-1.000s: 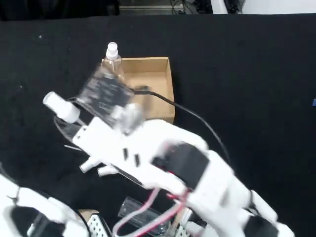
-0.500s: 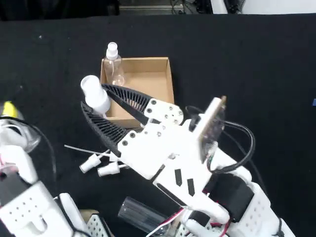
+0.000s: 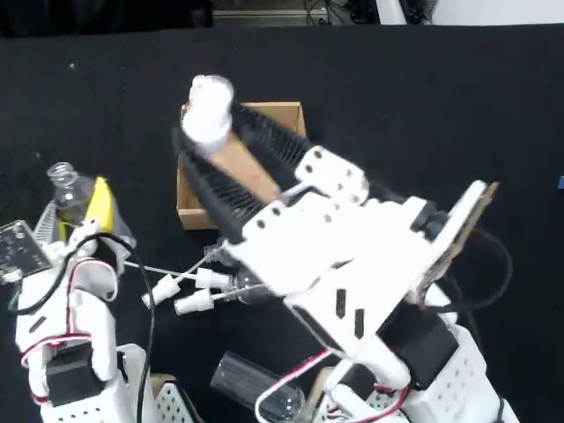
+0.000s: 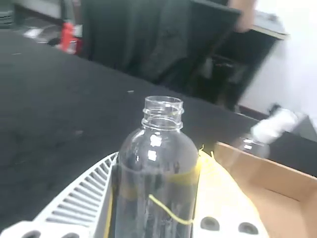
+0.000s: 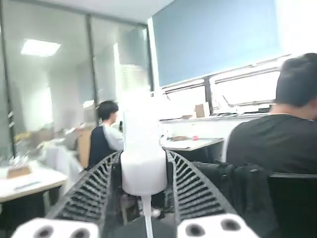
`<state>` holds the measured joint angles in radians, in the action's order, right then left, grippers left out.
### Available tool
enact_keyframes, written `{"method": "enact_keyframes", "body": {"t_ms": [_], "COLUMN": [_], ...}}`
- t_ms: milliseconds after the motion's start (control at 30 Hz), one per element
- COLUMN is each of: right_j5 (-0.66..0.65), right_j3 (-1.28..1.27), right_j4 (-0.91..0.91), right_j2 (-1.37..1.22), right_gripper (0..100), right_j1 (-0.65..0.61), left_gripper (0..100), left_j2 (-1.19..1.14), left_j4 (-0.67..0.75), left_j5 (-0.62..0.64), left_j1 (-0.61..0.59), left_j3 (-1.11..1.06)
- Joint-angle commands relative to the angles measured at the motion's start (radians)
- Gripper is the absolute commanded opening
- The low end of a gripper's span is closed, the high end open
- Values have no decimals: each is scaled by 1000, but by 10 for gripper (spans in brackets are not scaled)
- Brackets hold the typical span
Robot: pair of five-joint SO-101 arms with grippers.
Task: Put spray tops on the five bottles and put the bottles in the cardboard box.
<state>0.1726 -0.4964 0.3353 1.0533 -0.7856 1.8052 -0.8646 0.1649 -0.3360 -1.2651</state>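
Cardboard box (image 3: pixel 280 109), mostly hidden beneath right arm (image 3: pixel 352 264); right claw (image 3: pixel 210 132) clamping spray top (image 3: pixel 210 110), shifted from beside box to over its far corner; left claw (image 3: pixel 75 210) gripping uncapped bottle (image 3: pixel 63 178), newly arrived left of box.

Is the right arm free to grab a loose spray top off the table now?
Probably not: the right gripper is shut on another spray top, so it cannot take a second.
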Motion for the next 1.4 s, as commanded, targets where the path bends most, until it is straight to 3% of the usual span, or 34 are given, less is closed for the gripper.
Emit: {"method": "enact_keyframes", "body": {"t_ms": [0, 100, 333, 500, 1200, 1367], "right_j5": [35, 29, 28, 28, 28, 28], "right_j3": [7, 10, 4, 2, 10, 4], "right_j4": [-35, -35, -35, -35, -37, -120], "right_j2": [19, 19, 18, 16, -4, -76], "right_gripper": [21, 21, 21, 21, 22, 22], "right_j1": [71, 80, 80, 80, 81, 83], "left_gripper": [32, 33, 30, 30, 30, 30], "left_j2": [18, 18, 18, 18, 21, 21], "left_j4": [31, 46, 396, 525, 543, 543], "left_j5": [5, 3, 3, 3, 11, 11], "left_j1": [93, 131, 176, 170, 180, 180], "left_j3": [13, -15, -257, -326, -338, -341]}}
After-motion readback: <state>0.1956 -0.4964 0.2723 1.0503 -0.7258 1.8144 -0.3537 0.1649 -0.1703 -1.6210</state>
